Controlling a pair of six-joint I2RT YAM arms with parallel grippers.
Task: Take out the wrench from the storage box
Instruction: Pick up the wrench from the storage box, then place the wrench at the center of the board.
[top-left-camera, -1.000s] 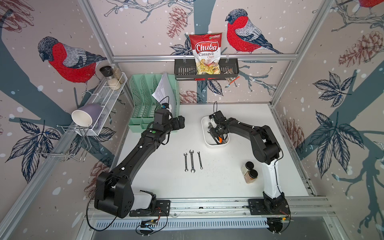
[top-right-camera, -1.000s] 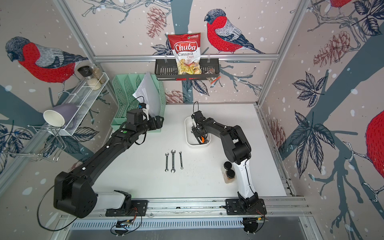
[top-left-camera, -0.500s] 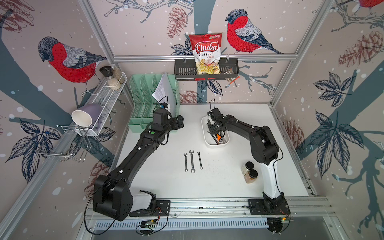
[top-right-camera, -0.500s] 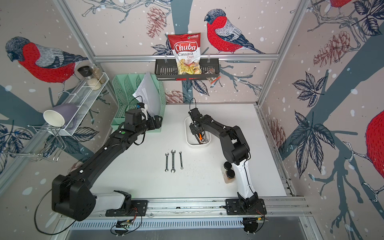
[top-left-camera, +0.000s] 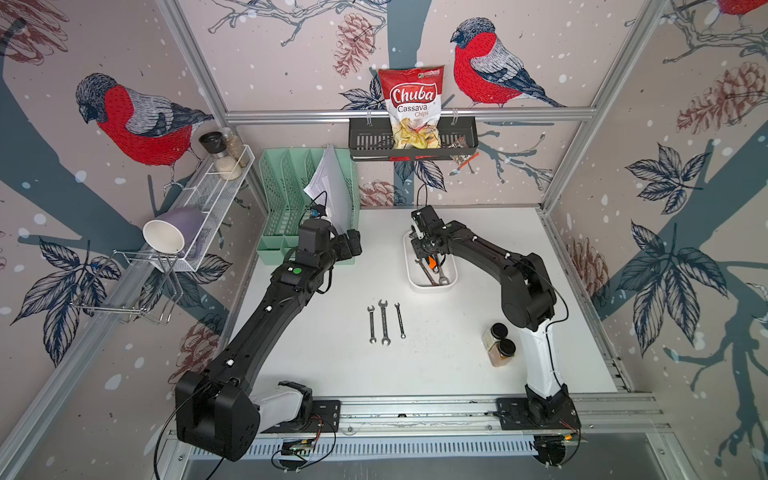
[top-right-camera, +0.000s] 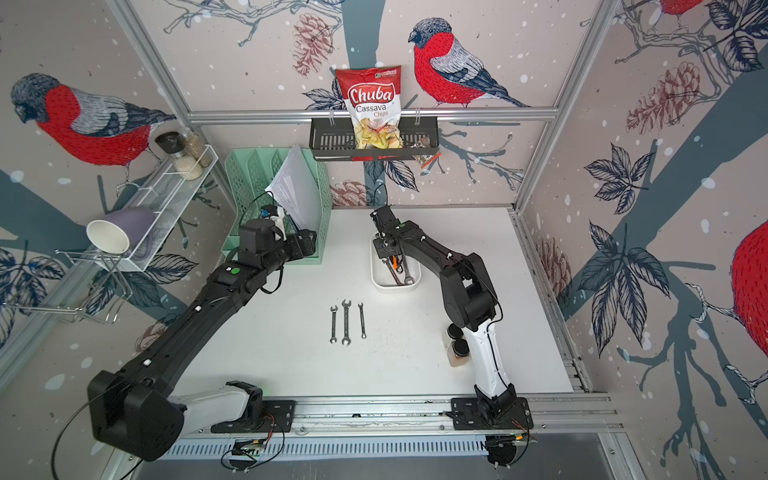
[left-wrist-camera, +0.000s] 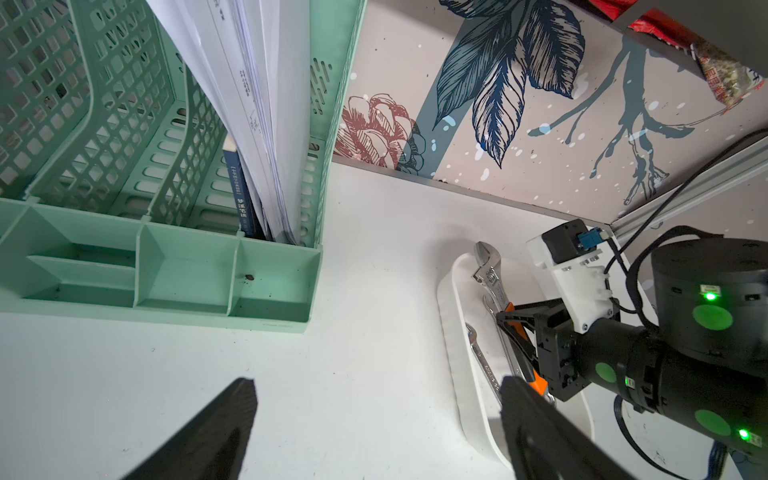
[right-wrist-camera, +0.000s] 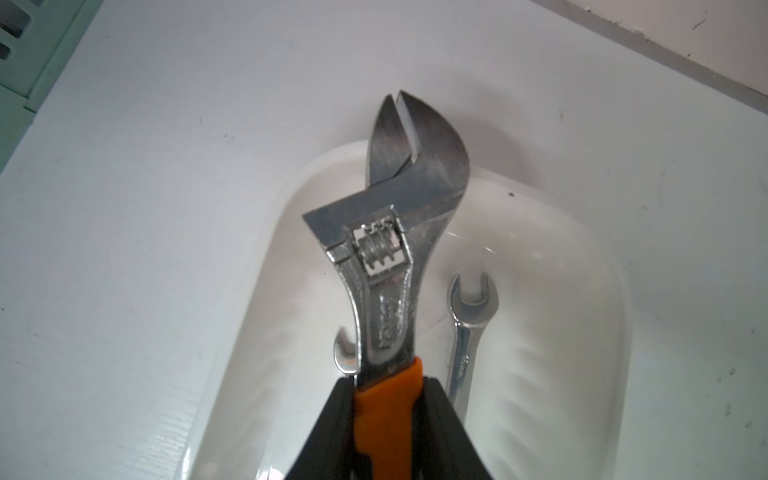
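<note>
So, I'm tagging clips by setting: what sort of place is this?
Probably a staged robot test cell: aluminium frame with bird-print walls, arms bolted to a rail, and a chip bag as prop.

The white bench (top-left-camera: 332, 374) carried four groups of things. A mint-green file organiser (top-left-camera: 282, 195) stood at its back left corner. The white storage box (top-left-camera: 428, 289) sat toward the back near the middle, well apart from the organiser. Three open-ended spanners (top-left-camera: 384, 322) lay parallel at the centre, not touching. Two black-lidded jars (top-left-camera: 506, 348) stood just beside each other, toward the front right.
</note>
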